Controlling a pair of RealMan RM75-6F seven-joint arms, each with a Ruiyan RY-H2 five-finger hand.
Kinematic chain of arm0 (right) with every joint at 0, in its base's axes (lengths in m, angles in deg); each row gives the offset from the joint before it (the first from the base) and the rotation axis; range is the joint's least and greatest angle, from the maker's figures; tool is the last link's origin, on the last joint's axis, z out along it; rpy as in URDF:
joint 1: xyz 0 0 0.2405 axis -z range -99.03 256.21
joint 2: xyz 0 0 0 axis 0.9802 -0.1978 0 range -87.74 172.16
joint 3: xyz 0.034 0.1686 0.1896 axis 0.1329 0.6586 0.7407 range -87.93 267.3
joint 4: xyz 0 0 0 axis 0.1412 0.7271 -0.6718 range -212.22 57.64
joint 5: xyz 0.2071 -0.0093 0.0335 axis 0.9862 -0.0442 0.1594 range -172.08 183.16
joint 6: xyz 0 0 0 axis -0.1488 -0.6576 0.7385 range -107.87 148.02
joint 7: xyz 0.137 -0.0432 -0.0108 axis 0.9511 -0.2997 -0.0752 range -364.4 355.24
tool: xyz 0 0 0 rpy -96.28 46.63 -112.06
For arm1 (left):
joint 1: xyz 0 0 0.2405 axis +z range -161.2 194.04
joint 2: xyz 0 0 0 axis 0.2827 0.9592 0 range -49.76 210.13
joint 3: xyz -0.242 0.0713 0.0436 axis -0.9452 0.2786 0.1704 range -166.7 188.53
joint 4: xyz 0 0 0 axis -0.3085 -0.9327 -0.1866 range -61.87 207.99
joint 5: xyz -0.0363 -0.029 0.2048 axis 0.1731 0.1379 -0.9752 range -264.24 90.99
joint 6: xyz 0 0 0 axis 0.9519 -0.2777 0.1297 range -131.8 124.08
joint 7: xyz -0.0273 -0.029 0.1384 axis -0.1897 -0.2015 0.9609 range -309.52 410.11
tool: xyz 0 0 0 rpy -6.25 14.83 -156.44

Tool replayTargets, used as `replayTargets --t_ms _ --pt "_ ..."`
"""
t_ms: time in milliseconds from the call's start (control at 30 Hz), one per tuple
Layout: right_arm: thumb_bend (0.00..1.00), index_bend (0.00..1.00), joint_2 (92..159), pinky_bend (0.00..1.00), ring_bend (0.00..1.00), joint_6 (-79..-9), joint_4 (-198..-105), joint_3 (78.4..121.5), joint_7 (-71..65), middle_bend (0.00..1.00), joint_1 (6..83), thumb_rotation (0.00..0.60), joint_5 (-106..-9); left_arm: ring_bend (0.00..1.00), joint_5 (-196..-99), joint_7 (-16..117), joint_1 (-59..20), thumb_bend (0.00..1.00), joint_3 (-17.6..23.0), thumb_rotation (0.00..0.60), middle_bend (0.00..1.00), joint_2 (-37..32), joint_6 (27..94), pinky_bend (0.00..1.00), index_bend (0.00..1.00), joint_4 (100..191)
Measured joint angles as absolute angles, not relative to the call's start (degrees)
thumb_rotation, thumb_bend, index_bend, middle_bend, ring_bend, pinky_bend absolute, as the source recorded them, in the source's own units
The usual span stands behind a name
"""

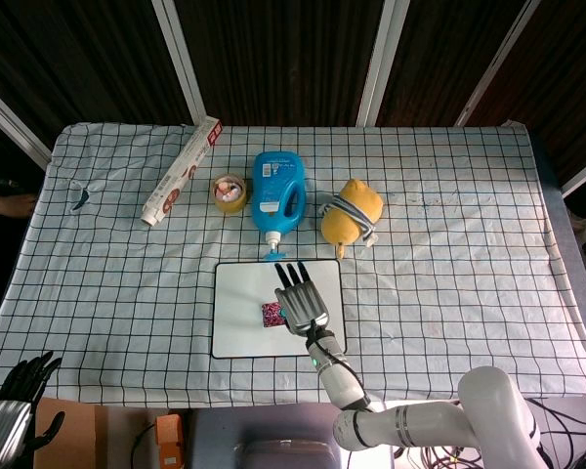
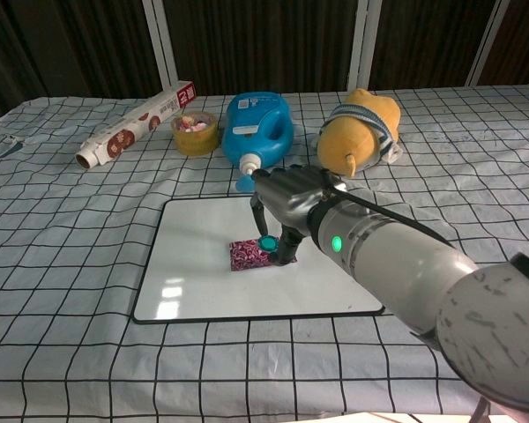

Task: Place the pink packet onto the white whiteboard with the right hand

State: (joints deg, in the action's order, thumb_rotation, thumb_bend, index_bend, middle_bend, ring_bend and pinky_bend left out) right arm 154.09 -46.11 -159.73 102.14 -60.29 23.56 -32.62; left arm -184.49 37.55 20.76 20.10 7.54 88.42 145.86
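The pink packet (image 1: 271, 313) (image 2: 248, 256) lies flat near the middle of the white whiteboard (image 1: 236, 332) (image 2: 194, 282). My right hand (image 1: 301, 302) (image 2: 289, 204) is over the packet's right half, reaching in from the near side. In the chest view its thumb and a fingertip (image 2: 286, 256) pinch the packet's right end against the board, while the other fingers stay spread. The hand hides the right part of the packet. My left hand (image 1: 13, 410) hangs off the table's near left corner, fingers apart, holding nothing.
Behind the board lie a blue detergent bottle (image 1: 277, 191) (image 2: 258, 128) and a yellow plush toy (image 1: 349, 212) (image 2: 360, 130). A small round tub (image 1: 229, 191) and a wrap box (image 1: 182, 170) lie at the back left. The checked tablecloth (image 1: 449, 244) covers the table.
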Motion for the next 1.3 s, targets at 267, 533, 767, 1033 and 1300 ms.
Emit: replayTargets --t_ms 267,533,767,1033,1300 --pt "0.22 0.07 152.49 0.02 0.0 -45.12 -162.16 101.62 -61.11 0.0 23.78 0.6 -32.04 0.0 -184.58 37.35 21.02 0.37 20.06 0.6 0.0 7.7 88.94 0.0 0.0 145.92" --pt "0.22 0.02 143.04 0.01 0.0 -48.22 -173.09 96.93 -55.82 0.0 28.41 0.6 -42.7 0.0 -185.0 36.24 21.92 0.37 19.8 0.6 0.0 8.39 91.71 0.0 0.0 145.97" --pt "0.22 0.01 125.55 0.01 0.0 -58.8 -181.58 83.72 -46.68 0.0 40.08 0.6 -61.15 0.0 -184.29 38.72 23.18 0.38 18.45 0.6 0.0 9.09 94.65 0.0 0.0 147.75" --pt "0.22 0.0 116.89 0.01 0.0 -69.07 -175.13 74.28 -27.35 0.0 54.95 0.6 -70.3 0.0 -183.33 43.67 23.9 0.39 16.56 0.6 0.0 8.04 96.19 0.0 0.0 148.58" --pt "0.22 0.0 116.63 0.01 0.0 -74.69 -164.15 73.97 -16.06 0.0 63.45 0.6 -78.75 0.0 -183.93 45.09 23.16 0.39 16.77 0.6 0.0 8.55 94.4 0.0 0.0 150.23"
